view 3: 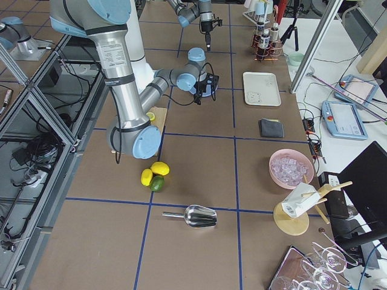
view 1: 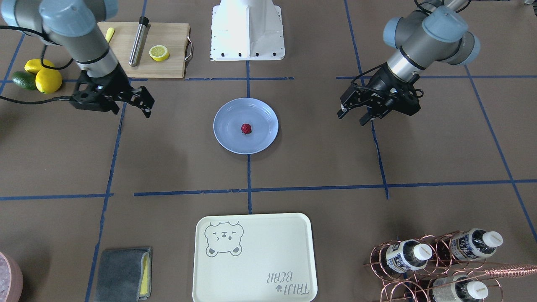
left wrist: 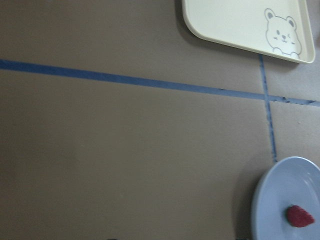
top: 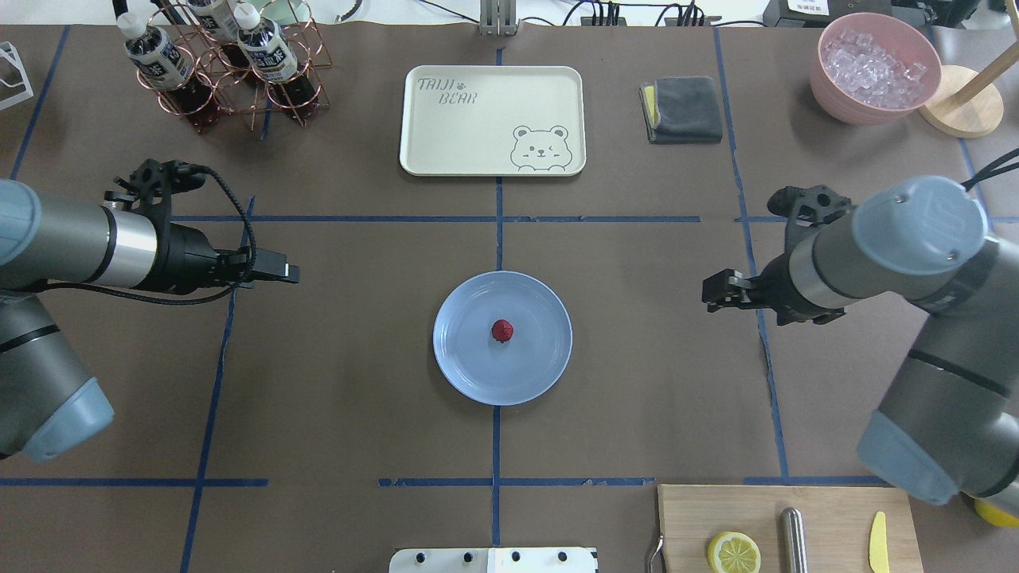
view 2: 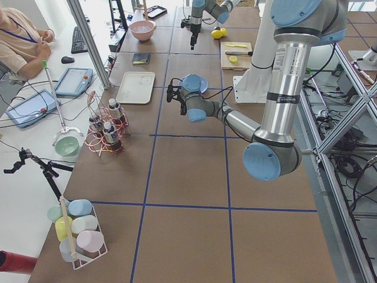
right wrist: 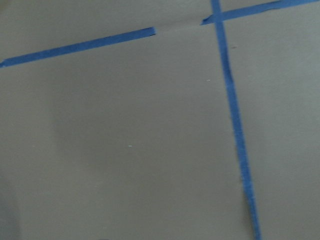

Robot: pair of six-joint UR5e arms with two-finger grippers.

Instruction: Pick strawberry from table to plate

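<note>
The small dark red strawberry point(view 1: 246, 128) point(top: 502, 330) lies near the middle of the pale blue plate point(view 1: 226, 140) point(top: 462, 374), which rests on the brown table point(view 1: 319, 163). The left wrist view catches the strawberry point(left wrist: 299, 216) and plate point(left wrist: 267, 210) at its lower right corner. My left gripper point(view 1: 352, 117) point(top: 290, 273) hovers well off to one side of the plate, open and empty. On the opposite side my right gripper point(view 1: 140, 109) point(top: 708, 293) also hangs open with nothing in it. Both are about a plate's width from the rim.
A cream bear tray point(top: 492, 119) and grey cloth point(top: 682, 109) lie beyond the plate. A copper rack of bottles point(top: 219, 72) and a pink bowl of ice point(top: 874, 68) stand in the far corners. A cutting board point(view 1: 147, 50) with half a lemon sits near the base, whole lemons point(view 1: 44, 75) beside it.
</note>
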